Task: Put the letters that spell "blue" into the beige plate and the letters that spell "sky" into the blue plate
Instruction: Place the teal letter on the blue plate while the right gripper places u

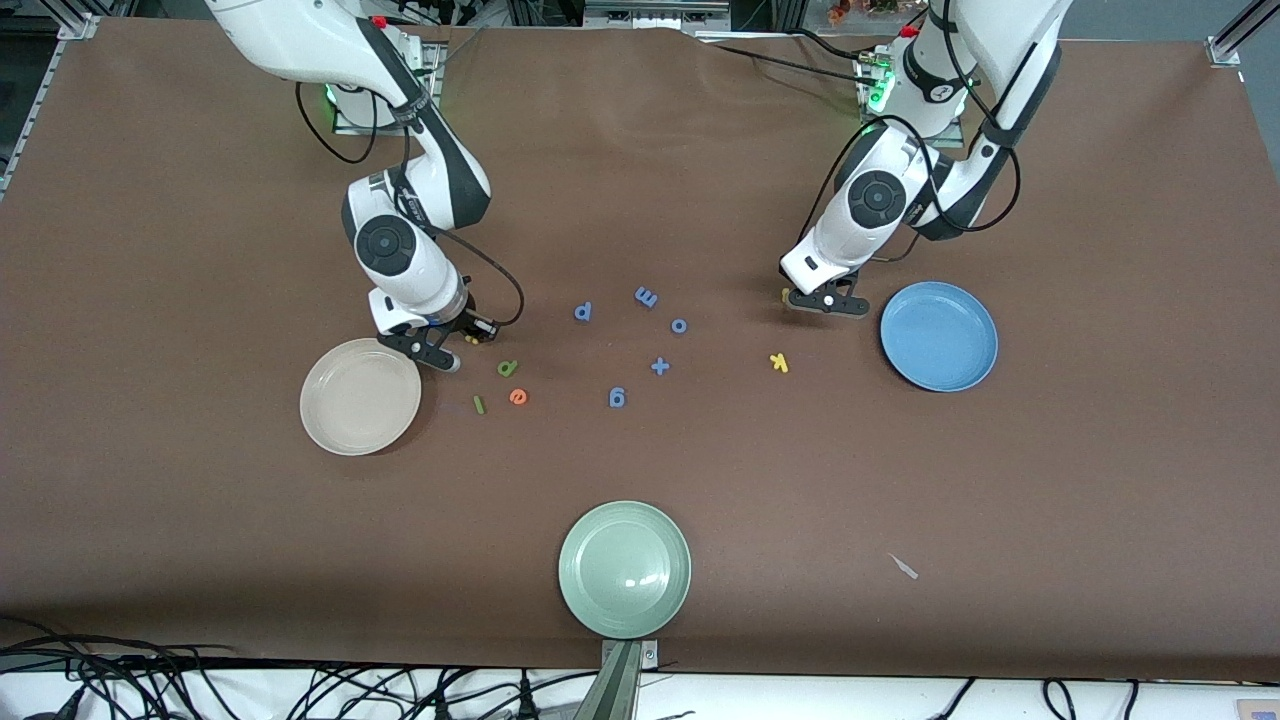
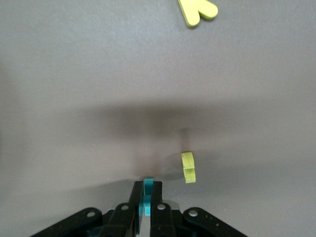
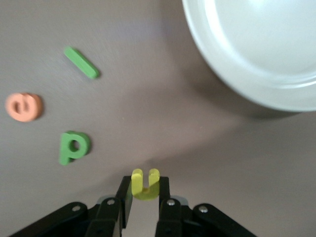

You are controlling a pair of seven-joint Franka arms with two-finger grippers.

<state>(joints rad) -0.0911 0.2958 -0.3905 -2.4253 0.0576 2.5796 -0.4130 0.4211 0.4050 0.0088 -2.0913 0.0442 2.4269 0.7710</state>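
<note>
— Status?
— My left gripper (image 2: 146,210) is clamped on the teal letter (image 2: 147,196), low over the counter (image 1: 1100,450) beside the blue plate (image 1: 938,336). My right gripper (image 3: 144,195) pinches the yellow u (image 3: 144,184) next to the beige plate (image 3: 256,49).
— Advice?
— Lift straight, then carry each letter over its plate's middle before letting go.
— Views?
— The wrist views show the held letters; the front view hides the teal one but shows both plates are bare.

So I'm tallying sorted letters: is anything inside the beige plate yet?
Nothing shows inside the beige plate. The right gripper is shut on the yellow u beside it; one edge lies under the gripper in the front view, but the right wrist view shows that edge bare too.
</note>
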